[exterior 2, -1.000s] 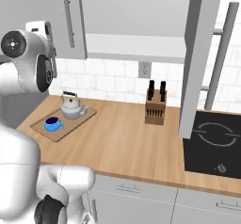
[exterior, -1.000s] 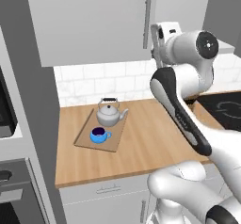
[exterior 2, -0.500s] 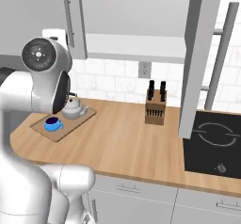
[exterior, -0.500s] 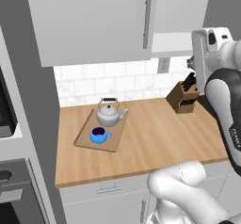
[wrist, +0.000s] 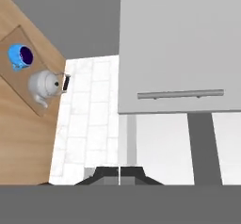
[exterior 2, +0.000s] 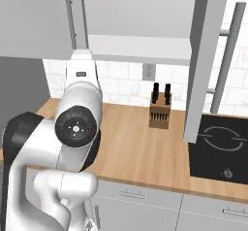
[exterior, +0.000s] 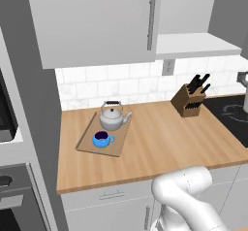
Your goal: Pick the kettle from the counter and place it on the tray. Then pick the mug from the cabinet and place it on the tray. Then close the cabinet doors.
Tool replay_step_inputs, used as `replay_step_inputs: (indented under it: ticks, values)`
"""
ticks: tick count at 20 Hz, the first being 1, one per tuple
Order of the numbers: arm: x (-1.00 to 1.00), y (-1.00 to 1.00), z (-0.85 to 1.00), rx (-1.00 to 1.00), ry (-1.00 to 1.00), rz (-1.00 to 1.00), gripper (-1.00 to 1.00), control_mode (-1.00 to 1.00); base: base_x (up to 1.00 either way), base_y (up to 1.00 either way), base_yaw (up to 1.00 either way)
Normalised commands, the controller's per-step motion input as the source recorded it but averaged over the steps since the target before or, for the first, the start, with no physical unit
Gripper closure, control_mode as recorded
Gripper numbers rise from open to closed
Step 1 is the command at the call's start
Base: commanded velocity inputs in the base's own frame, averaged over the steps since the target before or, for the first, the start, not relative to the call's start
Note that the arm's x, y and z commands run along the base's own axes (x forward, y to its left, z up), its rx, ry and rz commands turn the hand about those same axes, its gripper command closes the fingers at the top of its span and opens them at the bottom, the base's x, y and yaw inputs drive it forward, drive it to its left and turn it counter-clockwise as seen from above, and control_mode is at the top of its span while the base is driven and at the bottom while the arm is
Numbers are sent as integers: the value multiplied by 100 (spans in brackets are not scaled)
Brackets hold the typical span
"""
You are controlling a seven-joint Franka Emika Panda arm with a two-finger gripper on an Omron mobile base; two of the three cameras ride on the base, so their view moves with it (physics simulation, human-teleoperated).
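On the tray (exterior: 90, 142) your kettle (exterior: 113, 118) and mug (exterior: 101, 139) sit together; counter (exterior: 155, 142) beside lies bare; left cabinet door (exterior: 97, 16) shut; your gripper (wrist: 119, 175) is closed, empty.

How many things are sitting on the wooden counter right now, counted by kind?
Kettle: 1
Mug: 1
Tray: 1, lying under the kettle and mug
Knife block: 1
Total: 4
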Motion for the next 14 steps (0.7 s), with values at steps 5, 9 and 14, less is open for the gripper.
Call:
replay_step_inputs:
  ticks: [5,9,14]
  values:
    - [-83,-100,0,12,-22,-1,100,-100,0,0,0]
    - [-29,-98,0,12,-8,-1,100,-100,0,0,0]
    - [0,-97,-18,8,0,0,100,-100,0,0,0]
